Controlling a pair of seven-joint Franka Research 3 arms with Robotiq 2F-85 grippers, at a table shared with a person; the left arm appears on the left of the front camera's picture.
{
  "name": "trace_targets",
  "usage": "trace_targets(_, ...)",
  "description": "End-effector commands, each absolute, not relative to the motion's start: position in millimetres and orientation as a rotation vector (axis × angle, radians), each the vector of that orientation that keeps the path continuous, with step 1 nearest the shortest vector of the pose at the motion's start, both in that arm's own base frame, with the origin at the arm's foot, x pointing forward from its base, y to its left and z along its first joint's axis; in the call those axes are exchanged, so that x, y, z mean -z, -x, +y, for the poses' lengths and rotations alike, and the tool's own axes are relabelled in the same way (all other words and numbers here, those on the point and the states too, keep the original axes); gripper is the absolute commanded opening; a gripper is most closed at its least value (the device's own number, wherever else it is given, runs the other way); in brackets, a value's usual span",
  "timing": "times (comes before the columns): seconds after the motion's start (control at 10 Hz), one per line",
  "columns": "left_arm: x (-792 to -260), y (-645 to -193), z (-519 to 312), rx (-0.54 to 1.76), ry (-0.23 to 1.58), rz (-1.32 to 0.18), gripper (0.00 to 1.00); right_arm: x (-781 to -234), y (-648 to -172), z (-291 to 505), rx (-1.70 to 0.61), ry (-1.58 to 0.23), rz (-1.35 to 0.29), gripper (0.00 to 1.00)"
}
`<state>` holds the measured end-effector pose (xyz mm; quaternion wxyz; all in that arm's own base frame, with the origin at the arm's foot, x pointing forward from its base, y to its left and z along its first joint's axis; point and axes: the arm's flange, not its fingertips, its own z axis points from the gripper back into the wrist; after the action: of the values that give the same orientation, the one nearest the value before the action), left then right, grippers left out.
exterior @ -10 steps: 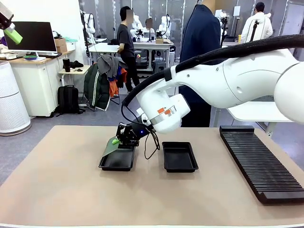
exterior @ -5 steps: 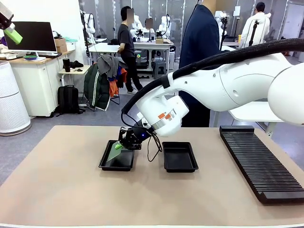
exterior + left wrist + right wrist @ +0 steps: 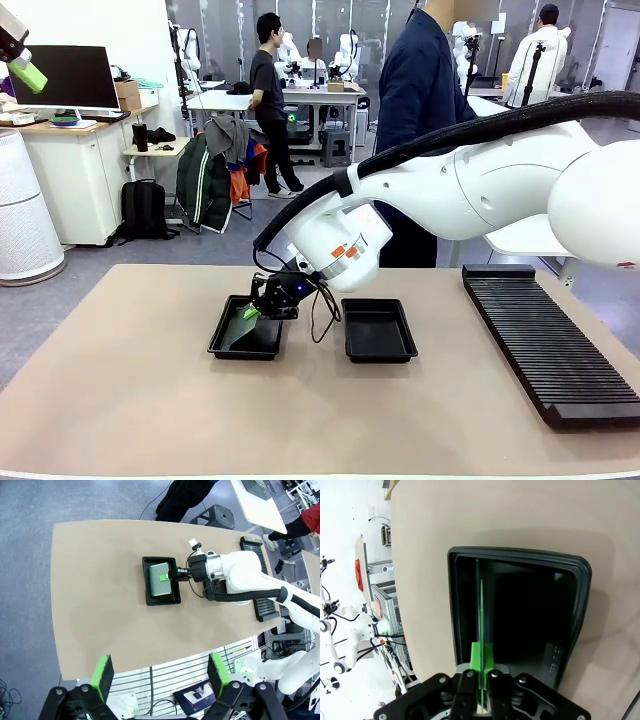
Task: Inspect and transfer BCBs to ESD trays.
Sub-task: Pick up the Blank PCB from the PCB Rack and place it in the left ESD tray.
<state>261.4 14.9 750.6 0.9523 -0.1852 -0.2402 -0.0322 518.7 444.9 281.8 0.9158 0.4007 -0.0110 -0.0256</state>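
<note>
Tan table (image 3: 120, 400) bears two ESD trays (image 3: 380, 335) (a monitor (image 3: 75, 75) stands behind)

The right arm (image 3: 480, 190) is glossy white, with rounded, bulbous joints; a black ribbed hose (image 3: 520, 105) runs along its top; small orange marks (image 3: 346, 249) sit on the wrist housing; a thin black cable (image 3: 326, 318) loops beneath; the right gripper (image 3: 250, 311) is black; the left gripper (image 3: 160, 660) has black fingers, green pads (image 3: 102, 676) and silver screws (image 3: 59, 691).

BCB (image 3: 237, 331) in left tray (image 3: 245, 354), rack (image 3: 550, 340) far right
</note>
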Motion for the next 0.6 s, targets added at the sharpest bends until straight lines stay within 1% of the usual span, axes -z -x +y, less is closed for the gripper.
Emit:
trace_targets(0.0, -748.6, -259.9, 15.4, 0.063, 0.378, -0.487, 1.0, -282.1, -517.2, 443.6, 0.054, -0.829, -0.023, 0.03)
trace_targets(0.5, -748.6, -259.9, 15.4, 0.063, 0.378, -0.487, 1.0, -282.1, -517.2, 443.6, 0.054, -0.829, -0.023, 0.03)
